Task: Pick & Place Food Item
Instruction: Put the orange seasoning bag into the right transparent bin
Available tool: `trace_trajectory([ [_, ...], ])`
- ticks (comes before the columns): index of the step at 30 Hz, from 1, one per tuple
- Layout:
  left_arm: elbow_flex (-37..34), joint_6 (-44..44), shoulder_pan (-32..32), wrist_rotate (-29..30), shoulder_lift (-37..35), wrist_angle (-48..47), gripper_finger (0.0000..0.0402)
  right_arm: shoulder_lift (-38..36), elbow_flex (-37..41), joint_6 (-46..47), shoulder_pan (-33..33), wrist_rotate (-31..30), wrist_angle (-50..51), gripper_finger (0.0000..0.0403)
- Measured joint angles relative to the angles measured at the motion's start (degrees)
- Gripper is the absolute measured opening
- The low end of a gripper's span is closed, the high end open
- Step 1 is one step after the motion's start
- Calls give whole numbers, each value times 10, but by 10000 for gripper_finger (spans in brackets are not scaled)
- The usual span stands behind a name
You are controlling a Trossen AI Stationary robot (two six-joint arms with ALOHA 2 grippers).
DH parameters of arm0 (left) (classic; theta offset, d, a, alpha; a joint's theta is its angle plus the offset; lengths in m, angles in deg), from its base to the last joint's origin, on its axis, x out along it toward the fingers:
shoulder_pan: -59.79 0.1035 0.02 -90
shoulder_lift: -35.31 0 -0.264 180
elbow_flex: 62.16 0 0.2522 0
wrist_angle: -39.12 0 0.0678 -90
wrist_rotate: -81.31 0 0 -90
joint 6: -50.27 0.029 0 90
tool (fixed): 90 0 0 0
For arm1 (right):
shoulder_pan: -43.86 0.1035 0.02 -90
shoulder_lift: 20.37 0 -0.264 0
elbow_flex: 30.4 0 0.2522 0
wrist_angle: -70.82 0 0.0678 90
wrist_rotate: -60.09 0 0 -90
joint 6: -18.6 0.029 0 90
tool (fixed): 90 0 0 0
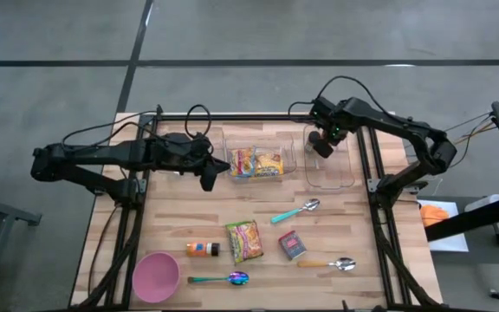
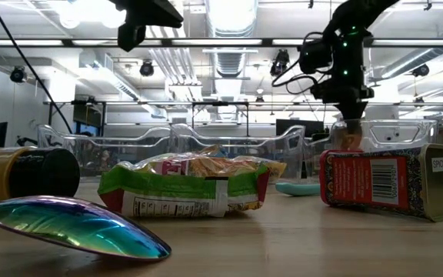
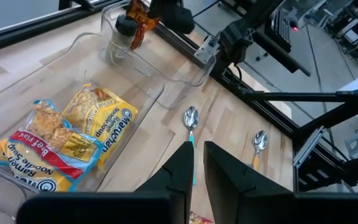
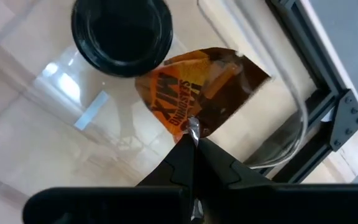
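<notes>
1. High view, seen from above the wooden tabletop (image 1: pixel 180 208): the right gripper (image 1: pixel 322 144) hangs over the right-hand clear bin (image 1: pixel 346 178) at the back, its fingers clamped together on the corner of a brown-and-orange seasoning packet (image 4: pixel 201 93).
2. Right wrist view: the seasoning packet dangles from the pinched fingers (image 4: pixel 194 163) above the clear bin's floor, beside a round black-lidded jar (image 4: pixel 122 31) standing in the same bin.
3. Left wrist view: the packet shows far off over that bin, hanging just beside the jar.
4. The left gripper (image 1: pixel 208 179) hovers just beside the left-hand clear bin (image 1: pixel 288 165), fingers (image 3: pixel 225 171) nearly together with a narrow gap and nothing between them.
5. Two yellow ramen packs (image 1: pixel 255 162) lie side by side inside the left bin.
6. On the open tabletop nearer the front: a teal-handled spoon (image 1: pixel 296 211), a green snack bag (image 1: pixel 244 240), a red spice tin (image 1: pixel 292 245), a small orange bottle (image 1: pixel 203 250) lying on its side, a wooden-handled spoon (image 1: pixel 327 263), an iridescent spoon (image 1: pixel 220 279) and a pink bowl (image 1: pixel 155 276).
7. Low view: the snack bag and spice tin sit in front, the right arm hanging above the bin behind them.
</notes>
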Motion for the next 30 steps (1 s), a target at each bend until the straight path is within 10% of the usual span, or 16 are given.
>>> trace_trajectory([
  [30,0,-6,0,0,0,-1,47,0,38,-20,3,-28,-44,8],
])
